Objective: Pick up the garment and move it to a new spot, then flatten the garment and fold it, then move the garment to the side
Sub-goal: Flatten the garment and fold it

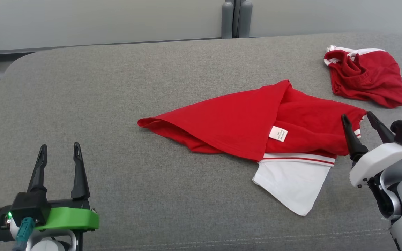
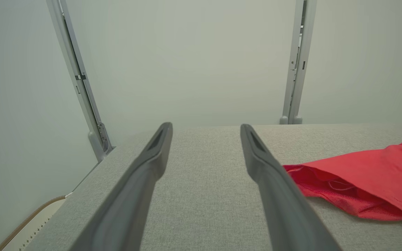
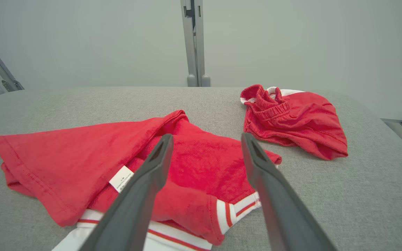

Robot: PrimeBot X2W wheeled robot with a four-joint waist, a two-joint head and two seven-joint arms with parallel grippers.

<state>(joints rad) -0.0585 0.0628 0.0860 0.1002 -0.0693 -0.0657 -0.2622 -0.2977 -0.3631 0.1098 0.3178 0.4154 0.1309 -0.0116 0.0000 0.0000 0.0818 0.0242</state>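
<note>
Garment position: the garment [image 1: 243,122] lies crumpled on the grey tabletop [image 1: 117,87], right of centre in the head view and nearer the robot's right side.
Long axis: it runs across the tabletop from left to right. A narrow folded tip points to the robot's left, and the wider bunched end lies at the right.
Layers: a large red flap is folded over on top, with its peak toward the far edge. A white label [image 1: 278,133] shows where the flap ends.
Near edge: a white panel [image 1: 291,181] sticks out from under the red cloth toward the robot. A white band with red stripes [image 1: 298,159] crosses just above it.
Right pincer: the right pincer [image 1: 356,115] is spread wide and pinches nothing. It sits at the garment's right end, its left fingertip in front of the red cloth. In the right wrist view the two fingers frame the bunched red cloth and a striped cuff.
Left pincer: the left pincer [image 1: 60,145] is spread and empty, over bare tabletop and well apart from the garment's left tip.
Other things: a second red garment [image 1: 365,78] with white trim lies bunched near the far right corner. It is close to the first garment, with bare grey tabletop between them.
Background: two grey posts [image 1: 236,19] stand behind the far edge against a pale wall.
</note>
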